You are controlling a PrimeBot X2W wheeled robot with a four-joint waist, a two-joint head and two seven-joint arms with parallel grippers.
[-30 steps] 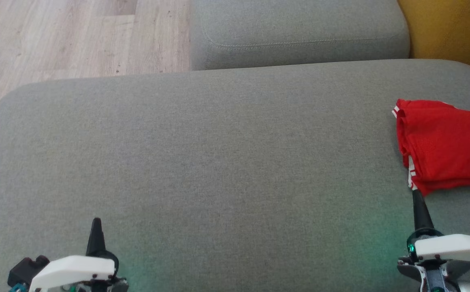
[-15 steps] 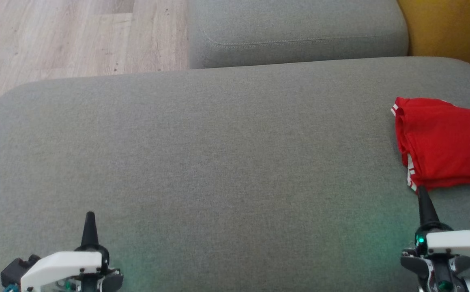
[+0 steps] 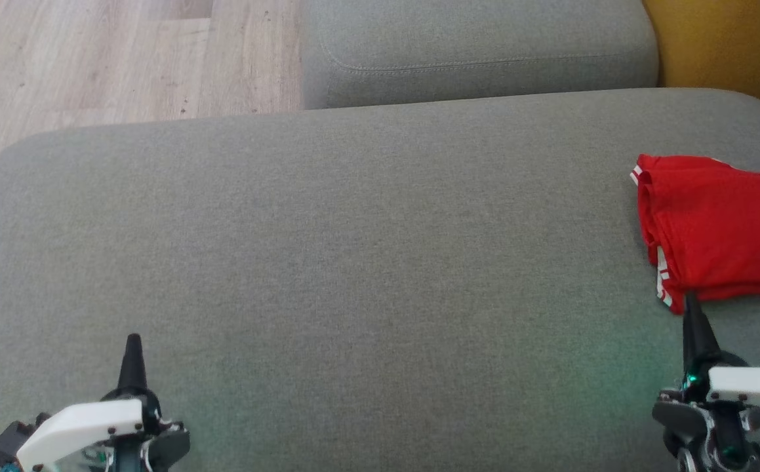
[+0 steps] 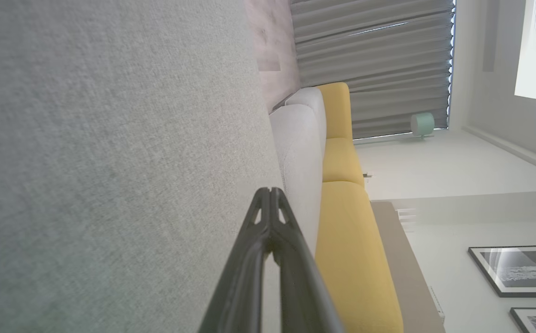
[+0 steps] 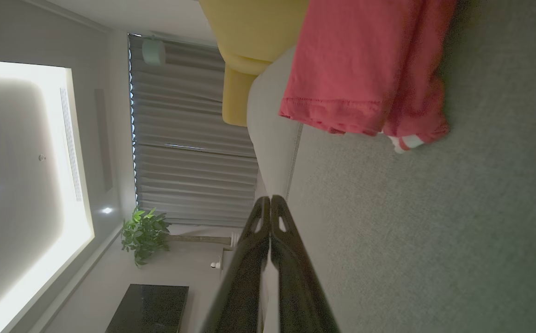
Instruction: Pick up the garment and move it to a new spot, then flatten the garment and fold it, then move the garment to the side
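The garment is a red jersey with white trim and dark lettering, folded into a stack at the right edge of the grey sofa cushion; the right wrist view has it too. My right gripper is shut and empty, its tip just in front of the garment's near corner. The fingers stay pressed together in the right wrist view. My left gripper is shut and empty at the lower left, over bare cushion, with its fingers closed.
A second grey cushion lies behind the big one. Wooden floor runs along the far left, and a yellow seat stands at the far right. A wide stretch of bare cushion separates the two grippers.
Both grippers have edged a little farther out, staying shut. The right tip is still close to the garment's near corner. The garment lies still.
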